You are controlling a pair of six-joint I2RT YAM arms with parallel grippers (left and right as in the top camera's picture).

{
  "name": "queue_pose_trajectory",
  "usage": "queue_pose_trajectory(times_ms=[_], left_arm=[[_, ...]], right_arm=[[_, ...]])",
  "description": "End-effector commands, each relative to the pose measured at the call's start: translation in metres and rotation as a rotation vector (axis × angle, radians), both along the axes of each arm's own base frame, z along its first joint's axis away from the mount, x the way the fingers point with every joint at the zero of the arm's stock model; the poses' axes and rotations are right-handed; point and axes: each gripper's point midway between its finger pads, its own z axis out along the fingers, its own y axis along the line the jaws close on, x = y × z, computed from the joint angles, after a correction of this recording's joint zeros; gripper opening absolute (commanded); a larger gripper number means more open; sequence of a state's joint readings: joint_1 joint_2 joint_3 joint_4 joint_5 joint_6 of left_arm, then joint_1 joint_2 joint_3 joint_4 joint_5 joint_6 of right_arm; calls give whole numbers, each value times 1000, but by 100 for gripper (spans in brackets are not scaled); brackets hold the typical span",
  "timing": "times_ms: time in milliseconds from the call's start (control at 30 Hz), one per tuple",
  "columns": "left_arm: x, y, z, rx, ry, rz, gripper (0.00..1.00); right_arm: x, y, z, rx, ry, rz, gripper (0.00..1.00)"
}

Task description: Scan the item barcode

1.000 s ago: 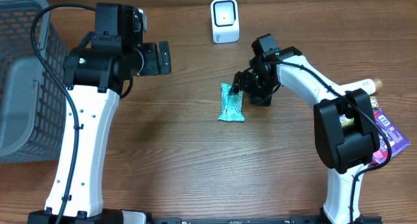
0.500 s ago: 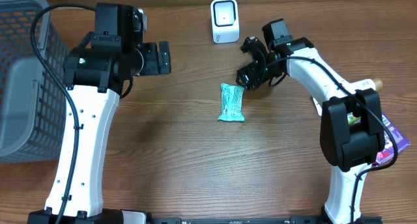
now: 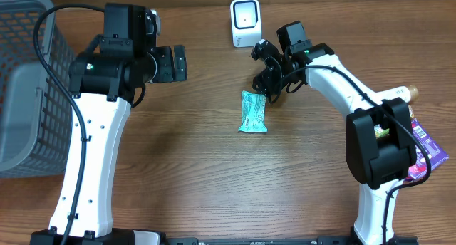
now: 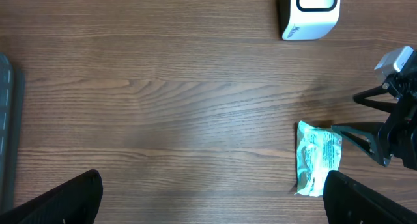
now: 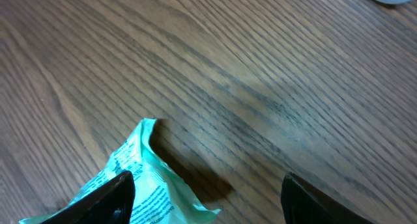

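Item: teal packet [image 3: 253, 112] — lying flat on the wooden tabletop [image 3: 214, 174], mid-table, apart from the white scanner [image 3: 246, 22] that stands at the far edge.
Right gripper [image 3: 260, 68]: at the packet's upper end, jaws parted, grasping nothing; the packet's corner is just beside one finger.
Left gripper [image 3: 177, 63]: well apart to the left — jaws released wide, empty.
Grey mesh basket [image 3: 28, 95]: left edge.

The left pincer [image 3: 179, 63] gapes wide; the right pincer [image 3: 261, 66] (tilted downward) stands parted, arm outstretched.
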State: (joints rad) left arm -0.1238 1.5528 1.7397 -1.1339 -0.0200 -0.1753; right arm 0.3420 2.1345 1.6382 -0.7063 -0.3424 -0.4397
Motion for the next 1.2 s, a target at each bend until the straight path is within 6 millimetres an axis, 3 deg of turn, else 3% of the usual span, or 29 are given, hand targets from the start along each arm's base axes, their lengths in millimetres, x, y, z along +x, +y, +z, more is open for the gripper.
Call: queue_pose_trajectory(times_ms=[0,167,467,600,733,900,1033,1167], left_arm=[[2,0,-5,20,12,-15,100],[2,0,-5,20,12,-15,100],[2,0,-5,20,12,-15,99],[2,0,-5,20,12,-15,100],[2,0,-5,19,12,-16,100],[2,0,-5,20,12,-15,100],[2,0,-5,19,12,-16,100],[2,0,-5,19,12,-16,100]], right_arm=[[2,9,14,40,-32,43,72],[-4,15,-8,25,10,63,68],[-12,12,-31,2,70,61,62],[-16,5,-49,-37,108,45,54],[-12,-6,-55,-88,132,-62,33],[-14,-16,-60,-122,184,-182,24],[-21,-35,-63,-183,265,-378,4],[-31,-68,-67,-268,360,-714,5]])
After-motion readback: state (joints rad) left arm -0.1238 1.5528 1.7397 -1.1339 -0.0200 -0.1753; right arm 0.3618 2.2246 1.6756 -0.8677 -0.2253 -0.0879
